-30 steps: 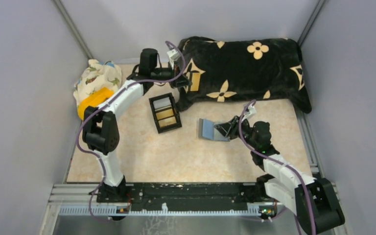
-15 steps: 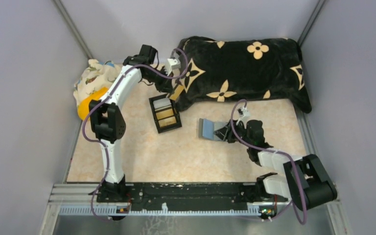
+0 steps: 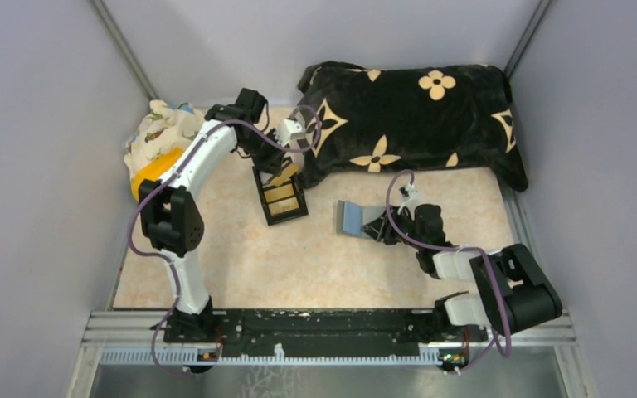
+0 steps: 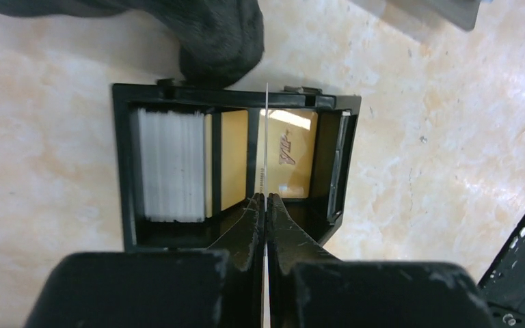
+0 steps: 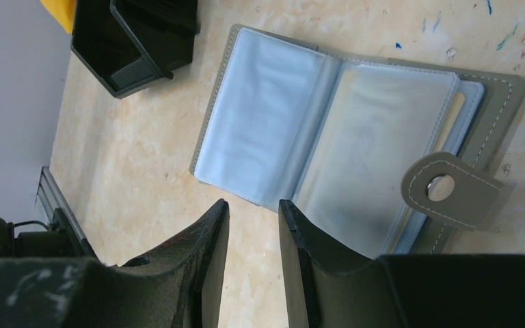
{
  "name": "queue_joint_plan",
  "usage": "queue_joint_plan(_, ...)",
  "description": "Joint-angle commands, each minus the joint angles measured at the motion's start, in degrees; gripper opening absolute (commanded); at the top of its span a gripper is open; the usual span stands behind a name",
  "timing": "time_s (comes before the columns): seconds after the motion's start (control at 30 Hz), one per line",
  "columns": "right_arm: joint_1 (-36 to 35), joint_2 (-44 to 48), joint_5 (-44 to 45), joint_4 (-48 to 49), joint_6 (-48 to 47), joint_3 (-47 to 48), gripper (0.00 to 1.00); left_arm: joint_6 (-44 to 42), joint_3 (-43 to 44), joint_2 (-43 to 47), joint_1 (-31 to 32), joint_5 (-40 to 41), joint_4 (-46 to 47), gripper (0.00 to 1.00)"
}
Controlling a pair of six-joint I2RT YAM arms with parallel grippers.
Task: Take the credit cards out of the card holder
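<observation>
Right wrist shows the card holder (image 5: 280,116) lying open and flat on the surface (image 5: 143,178), clear pockets up, snap tab (image 5: 444,188) flopped to one side. How will it handle?
B: Light and limp, I'd say: soft grey cover, slick plastic leaves, likely to skid on that smooth surface if pushed. The cards are the stiff part, and a yellowish edge (image 5: 459,109) behind the pocket by the tab looks like one left inside
A: Where to take hold?
B: On that card's exposed edge, pinched thin, with the grey cover pinned down. The right tool (image 5: 253,205) has its jaws a narrow gap apart, nothing between them, at the holder's near edge; whether it touches I cannot tell
A: And the left?
B: Left tool (image 4: 265,201) is clamped on a credit card (image 4: 266,137), seen edge-on as a thin line, over the black compartment box (image 4: 124,171) holding a white stack (image 4: 171,164) and gold cards (image 4: 294,154)
A: Room to move?
B: Top view puts the holder mid-surface, apart from the box on its left, the black flowered pillow (image 3: 415,116) behind. Bare surface lies toward the near edge, so that looks the free side for drawing a card out
</observation>
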State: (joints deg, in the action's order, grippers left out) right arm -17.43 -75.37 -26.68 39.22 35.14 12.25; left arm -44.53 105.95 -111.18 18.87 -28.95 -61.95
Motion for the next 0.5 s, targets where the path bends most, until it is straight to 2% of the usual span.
queue_joint_plan(0.0,0.21,0.12,-0.22,3.91,-0.33,-0.61,0.34,-3.26,-3.36,0.62,1.85,4.77,-0.48,0.0)
queue_joint_plan(0.47,0.21,-2.15,-0.54,5.02,-0.07,-0.75,0.33,-4.21,-6.24,-5.43,2.5,12.08,-0.06,0.0)
